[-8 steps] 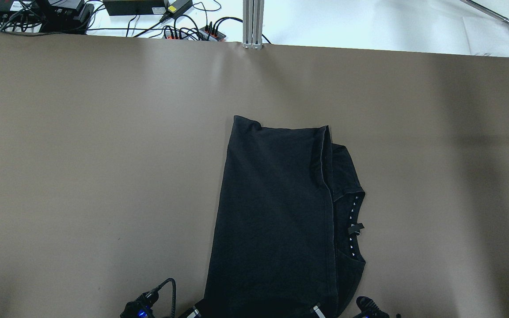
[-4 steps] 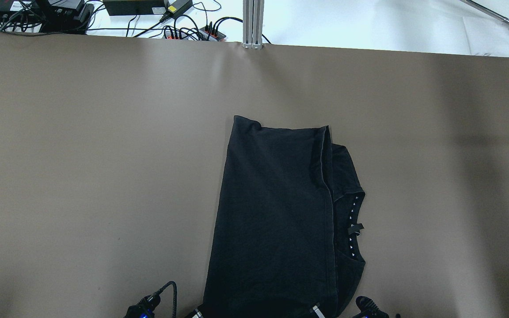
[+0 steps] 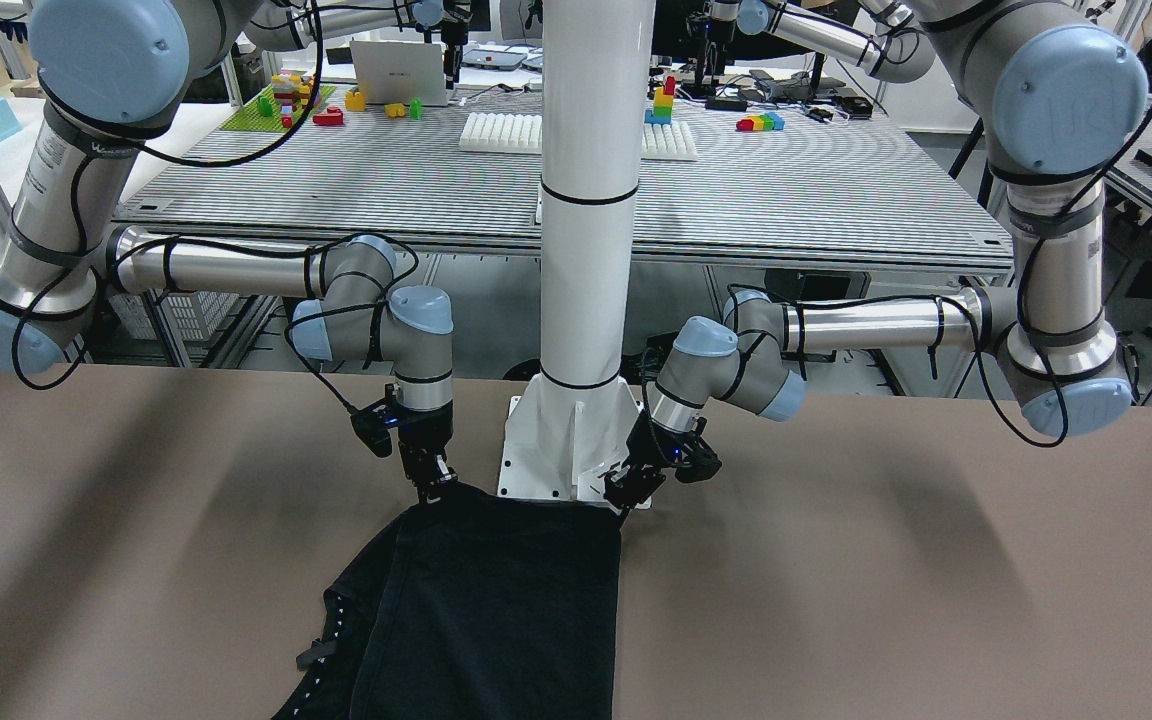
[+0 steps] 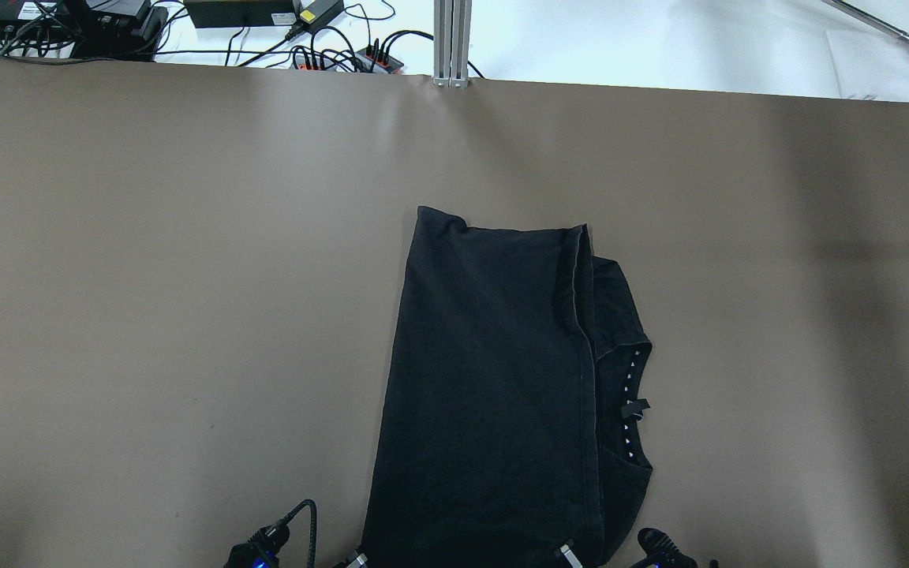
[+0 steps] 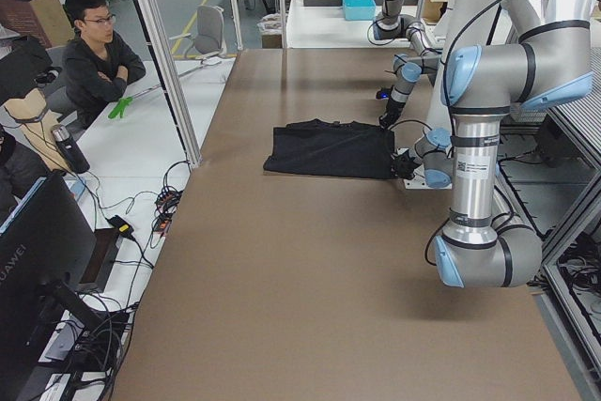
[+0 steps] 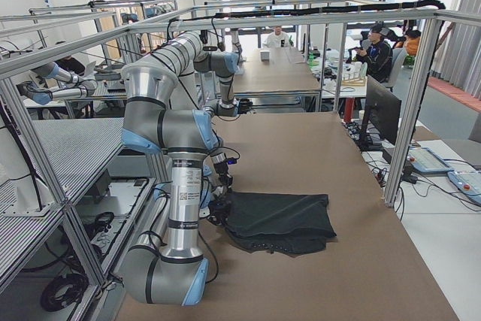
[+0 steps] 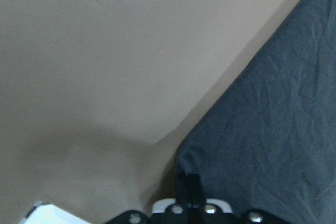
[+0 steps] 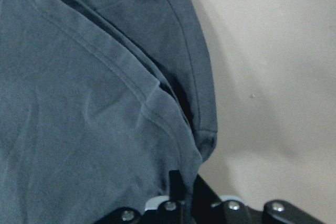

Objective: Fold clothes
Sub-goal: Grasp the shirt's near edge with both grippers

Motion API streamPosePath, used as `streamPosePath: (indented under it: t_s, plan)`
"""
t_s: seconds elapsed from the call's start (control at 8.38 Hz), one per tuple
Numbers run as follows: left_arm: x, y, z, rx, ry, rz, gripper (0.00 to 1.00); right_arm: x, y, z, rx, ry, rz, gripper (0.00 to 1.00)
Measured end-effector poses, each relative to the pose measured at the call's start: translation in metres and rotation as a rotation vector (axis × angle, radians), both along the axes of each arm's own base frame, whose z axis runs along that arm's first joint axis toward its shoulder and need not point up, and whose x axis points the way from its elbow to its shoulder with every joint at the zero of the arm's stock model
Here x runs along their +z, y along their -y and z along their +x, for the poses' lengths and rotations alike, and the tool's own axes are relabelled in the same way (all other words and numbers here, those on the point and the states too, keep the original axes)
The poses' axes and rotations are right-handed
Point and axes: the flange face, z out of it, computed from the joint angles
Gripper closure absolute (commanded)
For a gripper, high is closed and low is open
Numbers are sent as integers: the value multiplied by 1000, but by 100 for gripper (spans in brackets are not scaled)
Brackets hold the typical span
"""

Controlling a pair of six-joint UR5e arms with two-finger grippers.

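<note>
A black garment (image 4: 486,379) is laid flat on a brown table (image 4: 147,276), with its near edge just in front of the base of a white post (image 3: 576,440). One lengthwise fold is judged to be done. A broad panel is laid over the rest, and a narrower strip is left showing along the side toward the robot's right, where the neckline (image 4: 630,402) and its row of small white dots can be seen. The edge nearest the robot is held at one corner by the right gripper (image 3: 433,482), while the left gripper is still closing at the other. In the right wrist view the fingers appear pressed together on the fabric, with the corner pinched between them. The held edge is drawn fairly straight between the two grippers, while the far edge is rested on the table. A crosswise fold, with the held edge carried over toward the far edge, is judged to be left, so the task is reckoned roughly half done
</note>
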Motion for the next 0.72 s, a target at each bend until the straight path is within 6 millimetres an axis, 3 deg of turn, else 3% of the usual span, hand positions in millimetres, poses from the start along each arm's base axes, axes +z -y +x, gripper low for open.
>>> streamPosePath:
  t_s: [0.36,0.72]
  plan:
    - [-13,3,-22,0,-33,1,100,-14,1,13,1,35,-2,100]
    - [-49,10,-73,0,-123,-2,100,-49,4,52,2,123,-7,100]
